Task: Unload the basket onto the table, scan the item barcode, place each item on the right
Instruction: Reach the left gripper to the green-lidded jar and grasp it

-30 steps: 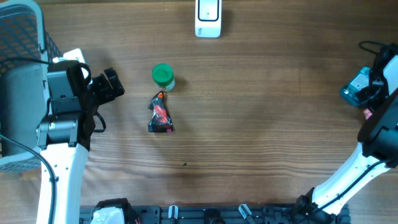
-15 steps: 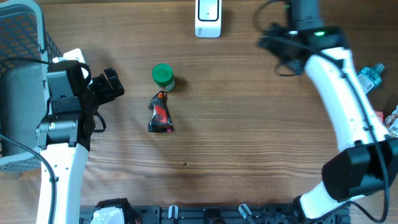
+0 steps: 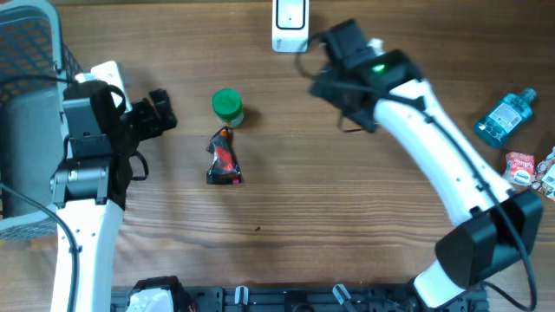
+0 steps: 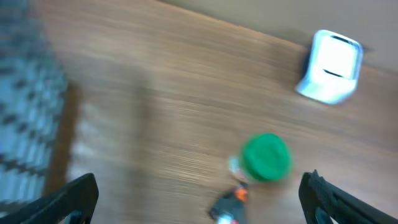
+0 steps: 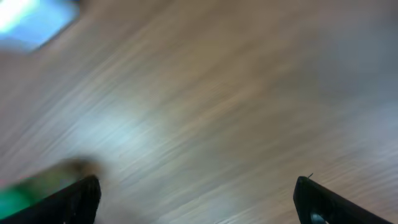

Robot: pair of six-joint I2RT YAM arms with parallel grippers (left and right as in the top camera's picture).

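Green-capped jar (image 3: 227, 104) and red packet (image 3: 224, 160) lie side by side on the desk (image 3: 347, 199), below the white scanner (image 3: 290, 22).
Your left claw (image 3: 160, 115) hangs released beside them; your right claw (image 3: 329, 52), probably empty in its blurred view, is spread wide near the scanner.

One white scanner (image 3: 290, 24), one green-lidded jar (image 3: 227, 104), one red-and-black pouch (image 3: 224, 160), one blue bottle (image 3: 503, 120) and one mesh basket (image 3: 35, 39) are counted. At least two small packets (image 3: 521, 167) are seen, one cut off by the right edge. Two robot arms are counted: a left arm (image 3: 87, 173) and a right arm (image 3: 429, 139).
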